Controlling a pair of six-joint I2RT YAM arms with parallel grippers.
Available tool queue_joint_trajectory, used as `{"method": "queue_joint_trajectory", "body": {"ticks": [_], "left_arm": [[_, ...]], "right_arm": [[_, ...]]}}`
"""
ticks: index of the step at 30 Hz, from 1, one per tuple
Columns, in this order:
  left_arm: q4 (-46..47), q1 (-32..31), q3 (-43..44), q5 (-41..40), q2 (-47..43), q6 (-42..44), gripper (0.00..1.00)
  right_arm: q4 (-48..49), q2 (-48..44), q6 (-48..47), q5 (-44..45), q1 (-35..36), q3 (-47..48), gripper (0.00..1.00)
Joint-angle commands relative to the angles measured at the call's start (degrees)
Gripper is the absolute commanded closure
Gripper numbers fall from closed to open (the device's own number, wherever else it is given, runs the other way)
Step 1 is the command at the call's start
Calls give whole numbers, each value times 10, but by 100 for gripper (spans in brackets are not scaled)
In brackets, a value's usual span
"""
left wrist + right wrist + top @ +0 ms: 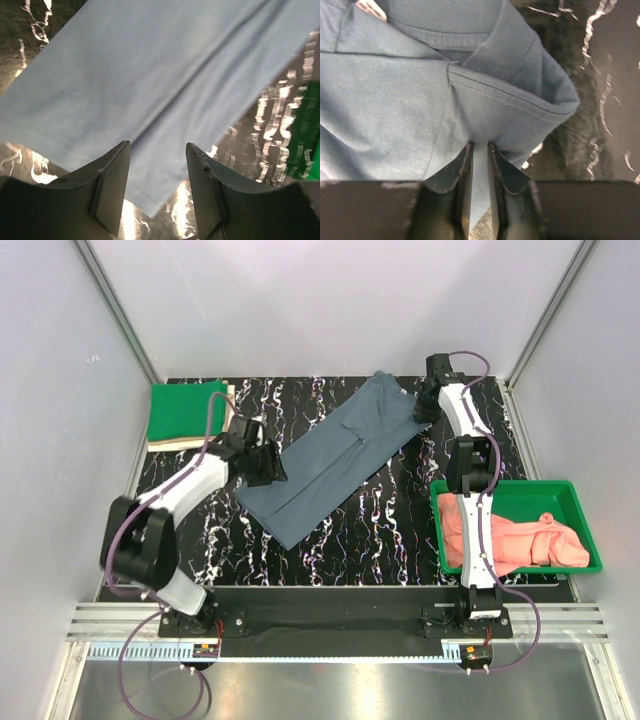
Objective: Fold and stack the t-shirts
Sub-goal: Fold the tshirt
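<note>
A grey-blue t-shirt (335, 455) lies folded into a long strip, slanting across the black marbled table (400, 520). My right gripper (422, 410) is shut on its far right collar end; the right wrist view shows the cloth (445, 95) pinched between the fingers (464, 165). My left gripper (272, 468) is open and empty at the strip's near left edge; the left wrist view shows the shirt's corner (150, 165) between the spread fingers (112, 180). A folded green t-shirt (185, 412) lies on a cream one at the far left.
A green bin (580, 505) at the right holds crumpled salmon-pink shirts (510, 538). White walls with metal frame posts enclose the table on three sides. The arm bases stand at the near edge.
</note>
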Motion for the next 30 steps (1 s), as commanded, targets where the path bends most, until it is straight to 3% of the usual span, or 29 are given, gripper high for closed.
{"method": "queue_joint_trajectory", "body": {"ticks": [1,3,10,18,21,24,26,30], "left_arm": [[-13,17,22,45,85,21,48],[-11,35,11,69,114,13,53],[-1,44,-84,-23,101,-18,53],[73,39,-241,25,7,-114,57],[75,9,-296,25,-65,-148,58],[75,-57,-336,4,-153,-236,58],[75,-108,-330,-4,-187,-258,58],[55,-117,-261,7,-221,-219,56]], "right_arm": [[-47,-28,-6,16,-9,12,74],[-39,-72,-5,3,-10,-12,69],[-12,-199,1,-39,-7,-143,66],[87,-332,50,-83,18,-345,66],[131,-347,72,-112,26,-407,67],[166,-343,97,-119,36,-447,66],[175,-330,110,-116,40,-455,65],[173,-307,132,-55,45,-452,65]]}}
